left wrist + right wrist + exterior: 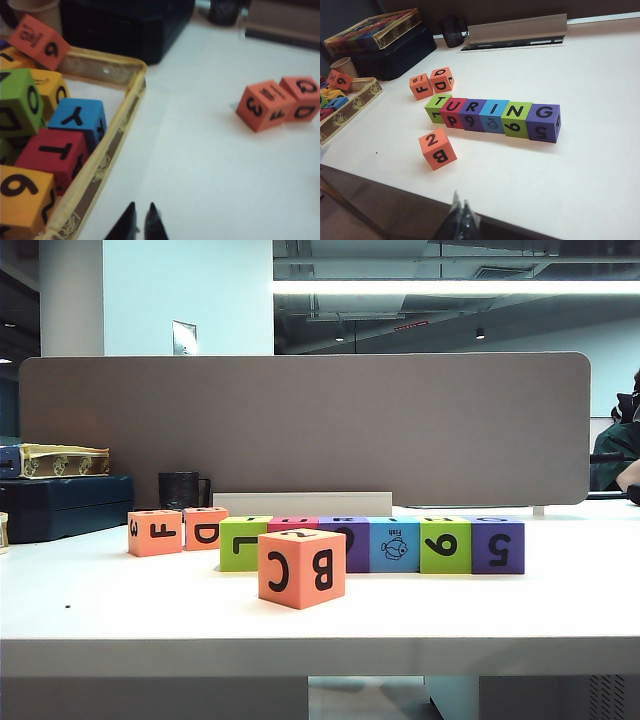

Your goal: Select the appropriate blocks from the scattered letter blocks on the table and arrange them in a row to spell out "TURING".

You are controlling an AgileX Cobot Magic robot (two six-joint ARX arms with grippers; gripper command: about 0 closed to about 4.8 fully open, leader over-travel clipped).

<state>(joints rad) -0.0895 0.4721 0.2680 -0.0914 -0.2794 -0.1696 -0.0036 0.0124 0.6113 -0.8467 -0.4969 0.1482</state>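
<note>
Both fingers, left (141, 220) and right (461, 212), pinched empty above the table (600, 165); row (492, 116) spells TURING.

Orange B C cube (301, 567) hides the magenta block (292, 524)

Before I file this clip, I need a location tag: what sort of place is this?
Most likely an open-plan office or lab desk. A grey partition screen backs the white table, exposed ducts and a strip light run overhead, and a black mug sits beside the letter blocks.

lime green block (436, 105), magenta block (453, 113), orange cube (437, 148)
</note>
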